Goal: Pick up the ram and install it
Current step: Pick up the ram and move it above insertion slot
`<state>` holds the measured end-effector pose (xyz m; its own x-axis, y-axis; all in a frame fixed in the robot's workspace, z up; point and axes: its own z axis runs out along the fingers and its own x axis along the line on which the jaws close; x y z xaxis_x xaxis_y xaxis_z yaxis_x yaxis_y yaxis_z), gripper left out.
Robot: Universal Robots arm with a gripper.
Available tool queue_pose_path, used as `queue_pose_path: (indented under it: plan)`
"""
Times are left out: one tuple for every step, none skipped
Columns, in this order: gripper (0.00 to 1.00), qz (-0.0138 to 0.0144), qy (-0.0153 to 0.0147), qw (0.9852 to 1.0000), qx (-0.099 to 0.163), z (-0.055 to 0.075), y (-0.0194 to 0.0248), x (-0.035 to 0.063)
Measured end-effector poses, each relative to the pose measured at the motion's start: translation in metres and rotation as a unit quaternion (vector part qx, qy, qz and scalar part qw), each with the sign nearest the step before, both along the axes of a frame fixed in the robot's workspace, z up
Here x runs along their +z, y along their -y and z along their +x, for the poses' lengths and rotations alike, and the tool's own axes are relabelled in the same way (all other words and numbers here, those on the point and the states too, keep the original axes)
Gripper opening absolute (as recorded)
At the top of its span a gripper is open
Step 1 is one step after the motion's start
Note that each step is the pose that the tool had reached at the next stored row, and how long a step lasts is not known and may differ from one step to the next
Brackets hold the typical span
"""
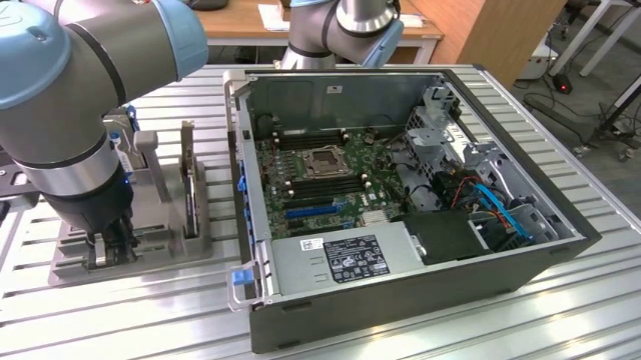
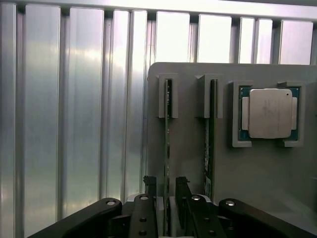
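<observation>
The ram (image 2: 167,144) stands on its long edge in a slot of the grey holder (image 2: 247,168). In the wrist view it is a thin green strip running away from the claw into a squared bracket at its far end. The claw (image 2: 166,182) is lowered over the near end and partly open. Its two black fingers (image 2: 150,184) stand one on either side of the stick with a gap on each side, so nothing is clamped. The linkage behind them is matt black metal with bright round screw heads.

Just beside the ram, in a parallel slot, a second thin board (image 2: 209,148) also stands on edge, darker in tone. Beyond that a processor (image 2: 270,113) lies flat in a recess held by corner brackets. It is square, with a dull silver lid on a green base. The holder is smooth, matt grey with rounded corners, and rests on a table (image 2: 74,124) of ribbed aluminium slats that catch a hard glare.

In the exterior view the arm's dark wrist reaches down into the holder at the exterior view's left, and a dark expansion card (image 1: 188,176) stands upright next to it. Farther to the exterior view's right sits an open computer case (image 1: 561,247) of black steel. Inside are a green motherboard (image 1: 300,191), a bare metal socket (image 1: 326,160) and a silver power supply (image 1: 341,259) with a black label.
</observation>
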<state>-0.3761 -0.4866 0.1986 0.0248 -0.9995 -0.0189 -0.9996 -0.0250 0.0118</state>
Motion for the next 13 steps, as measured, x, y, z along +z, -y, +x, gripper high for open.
queue_pose_path:
  plan:
    - [0.29,0.0,-0.0001,1.0,0.0,0.0,0.0,-0.0004]
    - [0.29,-0.0001,-0.0001,1.0,0.0,0.0,0.0,-0.0003]
    - [0.29,-0.0001,-0.0001,1.0,0.0,0.0,0.0,-0.0003]
    - [0.29,-0.0001,-0.0001,1.0,0.0,0.0,0.0,-0.0003]
    - [0.29,-0.0001,-0.0001,1.0,0.0,0.0,0.0,-0.0004]
    - [0.29,-0.0001,-0.0001,1.0,0.0,0.0,0.0,-0.0004]
    - [0.29,-0.0001,-0.0001,1.0,0.0,0.0,0.0,-0.0004]
    - [0.29,-0.0001,0.0,1.0,0.0,0.0,0.0,-0.0004]
    - [0.29,-0.0001,0.0,1.0,0.0,0.0,0.0,-0.0004]
    - [0.29,-0.0001,-0.0001,1.0,0.0,0.0,0.0,-0.0004]
    - [0.29,-0.0001,-0.0001,1.0,0.0,0.0,0.0,-0.0004]
    - [0.29,-0.0001,-0.0001,1.0,0.0,0.0,0.0,-0.0004]
    - [0.27,-0.0001,0.0,1.0,0.0,0.0,0.0,-0.0004]
